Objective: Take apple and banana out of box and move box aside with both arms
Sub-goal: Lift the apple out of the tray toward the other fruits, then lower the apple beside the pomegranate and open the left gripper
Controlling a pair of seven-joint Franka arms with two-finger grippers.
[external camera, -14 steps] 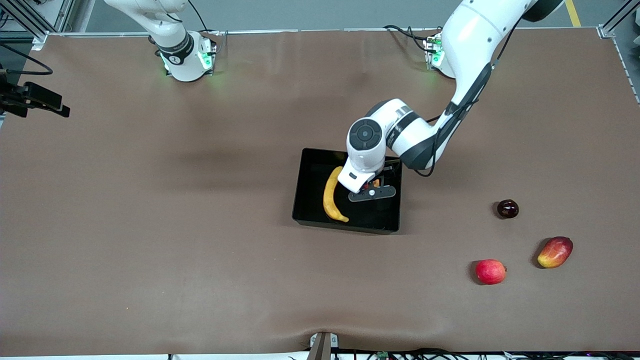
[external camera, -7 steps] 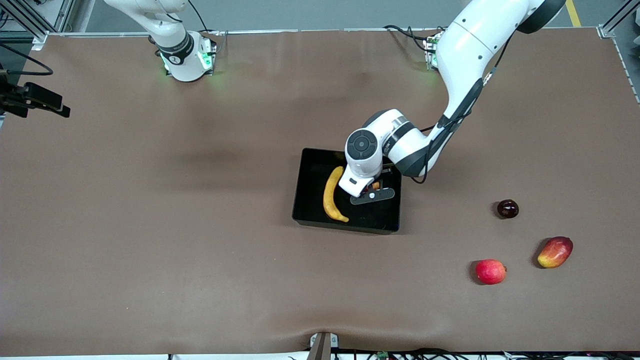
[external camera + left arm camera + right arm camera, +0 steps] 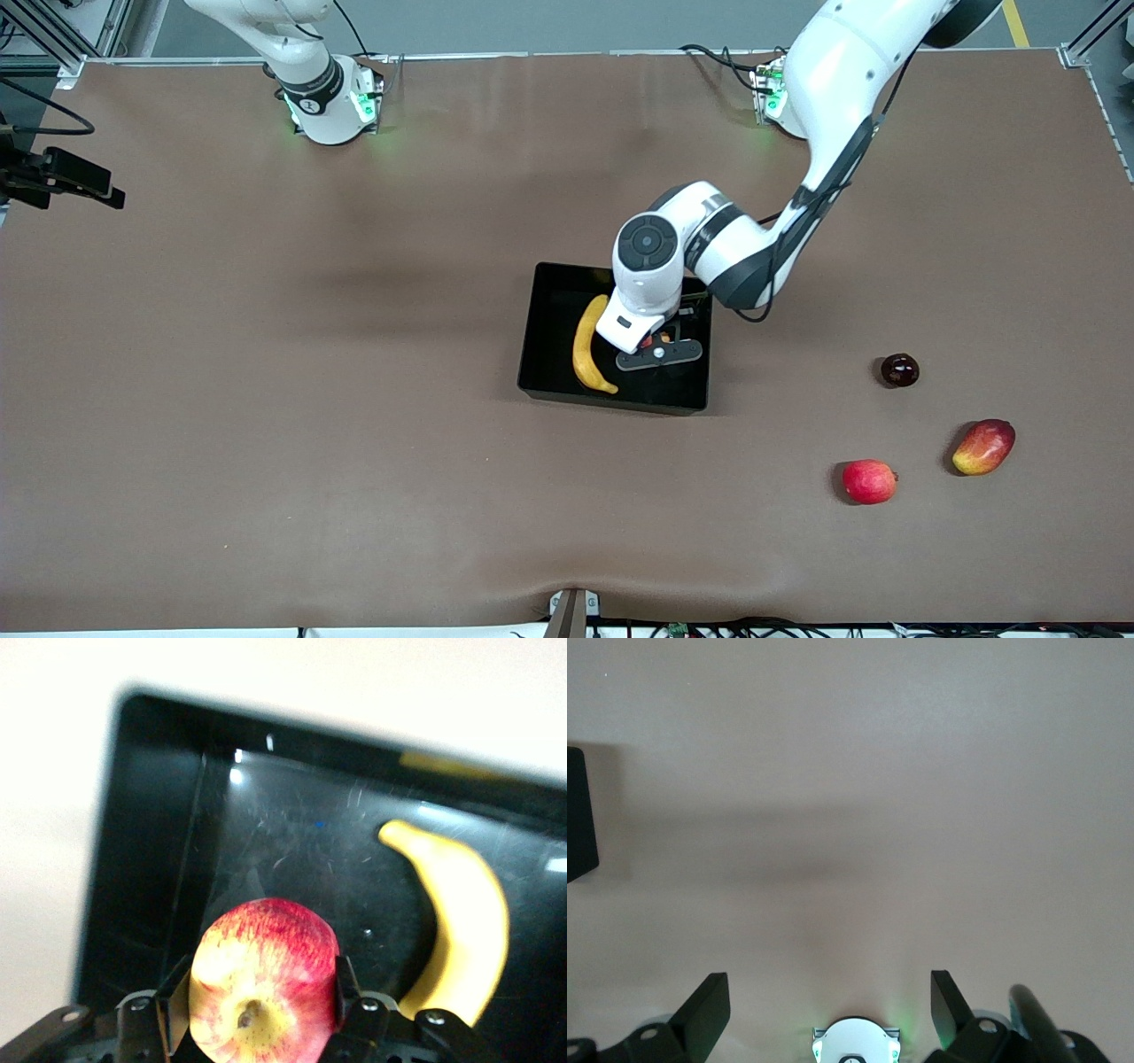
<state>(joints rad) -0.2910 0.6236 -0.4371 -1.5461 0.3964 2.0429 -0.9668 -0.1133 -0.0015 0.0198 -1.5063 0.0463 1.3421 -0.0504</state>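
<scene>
The black box (image 3: 547, 363) lies at the table's middle. The yellow banana (image 3: 585, 350) lies in it, toward the right arm's end. My left gripper (image 3: 660, 344) is over the box beside the banana, shut on the red apple (image 3: 646, 340). In the left wrist view the apple (image 3: 264, 979) sits between the fingers (image 3: 347, 992), yellowish stem dimple toward the camera, with the banana (image 3: 461, 930) and the box floor (image 3: 266, 833) below. I cannot tell whether the apple touches the floor. My right gripper (image 3: 828, 992) is open and empty, high over bare table, waiting.
A plain red fruit (image 3: 869, 481), a red-yellow mango (image 3: 982, 447) and a dark maroon fruit (image 3: 899, 369) lie on the table toward the left arm's end. A corner of the box (image 3: 578, 815) shows in the right wrist view. My right gripper (image 3: 62, 177) sticks in at the front view's edge.
My left gripper, now shut on the apple, has shifted slightly over the box. The banana, the box and the right arm have not moved.
</scene>
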